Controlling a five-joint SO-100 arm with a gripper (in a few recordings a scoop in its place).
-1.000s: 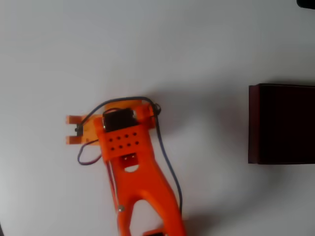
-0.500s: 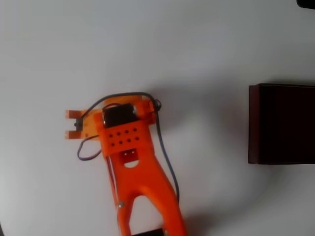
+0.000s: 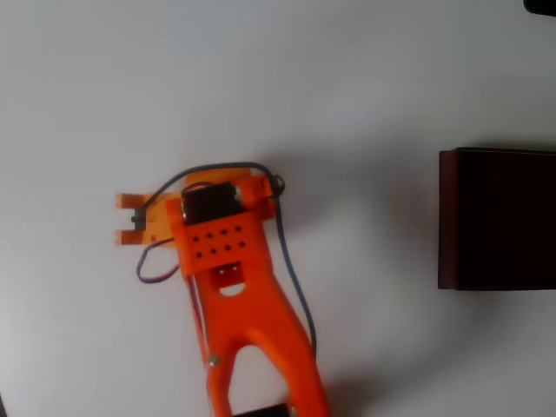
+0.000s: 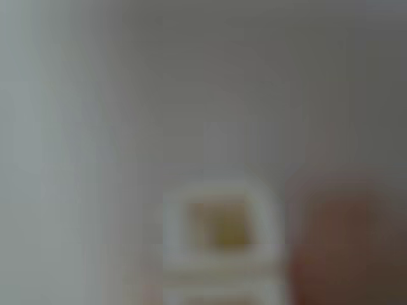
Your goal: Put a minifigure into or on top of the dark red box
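Minifigure can't be made out for sure in either view; the overhead view shows only the small dark wrist camera between the prongs of its mount at the gripper (image 3: 130,219). Dark red box (image 3: 497,219) sits at the right edge of the overhead view, cut off by the frame, thin maroon walls and near-black inside, well apart from the arm. Orange arm (image 3: 234,287) comes up from the bottom edge, gripper pointing down over the white table (image 3: 347,78), its fingers hidden beneath it; the jaws are nearly shut, most likely pinching something. Blue cable (image 3: 295,278) loops along the arm. Wrist view is heavily blurred: a pale square frame shape (image 4: 219,222) with a yellowish centre low in the middle, and a reddish smudge (image 4: 334,241) to its right, neither identifiable.
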